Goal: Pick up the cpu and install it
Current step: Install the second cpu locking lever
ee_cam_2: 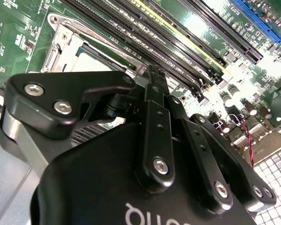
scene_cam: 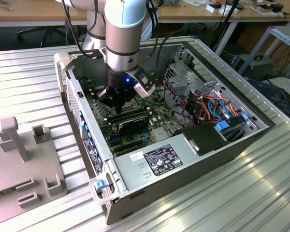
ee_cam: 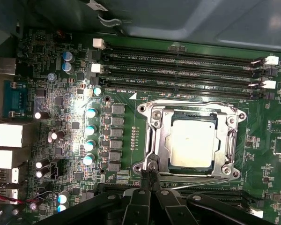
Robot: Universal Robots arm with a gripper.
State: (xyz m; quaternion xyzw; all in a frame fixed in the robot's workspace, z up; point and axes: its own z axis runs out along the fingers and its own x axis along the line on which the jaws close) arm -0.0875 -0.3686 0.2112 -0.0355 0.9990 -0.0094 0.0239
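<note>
Fixture: a grey block with slots (scene_cam: 24, 169) lies at the lower left of the exterior view, on the ribbed tabletop (scene_cam: 222, 203).
Case: the open computer case (scene_cam: 150, 164) fills the centre.
Hand: the hand (ee_cam: 150, 180) has fingers pressed together, holding nothing, tips at the socket frame (ee_cam: 152, 140) edge.
Cpu: the cpu (ee_cam: 193, 143) sits flat inside the socket, centre right of the first wrist view.

A: Where does the exterior view sit?

B: High and off to one side, looking down into the open computer case (scene_cam: 183, 145) with the arm inside.

A: And the 2 wrist views?

B: Both ride close above the motherboard (ee_cam: 61, 93). They share the socket frame (ee_cam: 192, 140) and the gripper (ee_cam: 150, 176) itself.
</note>
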